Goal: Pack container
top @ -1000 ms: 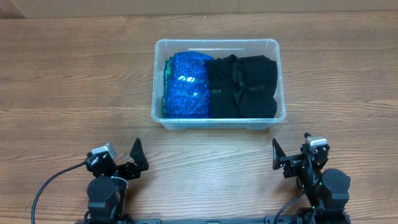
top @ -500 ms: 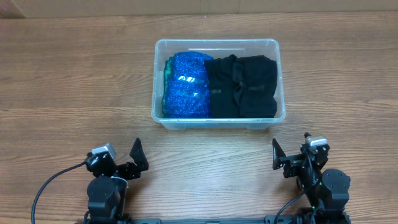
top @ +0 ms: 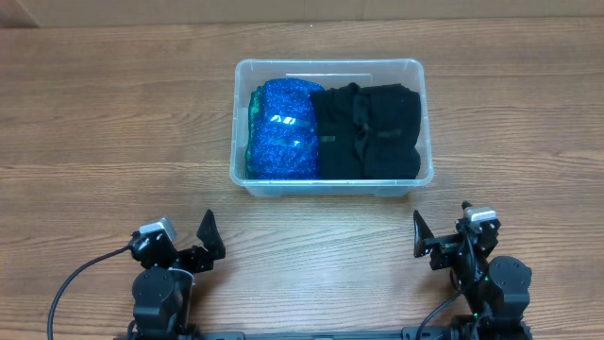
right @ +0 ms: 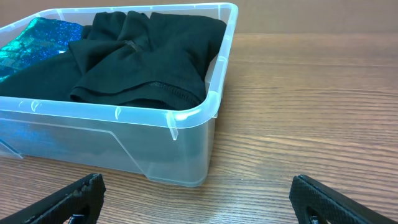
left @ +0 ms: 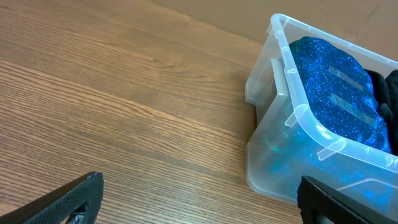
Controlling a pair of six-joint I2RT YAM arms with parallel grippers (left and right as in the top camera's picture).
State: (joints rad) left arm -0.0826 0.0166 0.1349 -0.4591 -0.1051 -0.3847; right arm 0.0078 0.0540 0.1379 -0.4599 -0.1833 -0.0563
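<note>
I am holding my left gripper (left: 199, 182) and right gripper (right: 197, 183) wide open, empty, at 7 and 5 o'clock. The container (top: 328, 62) is sitting at 12 on the desk (top: 94, 113), full of clothes (top: 368, 132). Reaching in carelessly risks snagging fabric and dragging the tub.

Left arm (top: 159, 283): sits folded low at the bottom left of the overhead view. Left gripper (left: 198, 198): spread wide, grips nothing, aims forward. Right arm (top: 495, 279): folded likewise, well apart from the left. Right gripper (right: 196, 194): spread wide too, grips nothing, aims forward.
</note>
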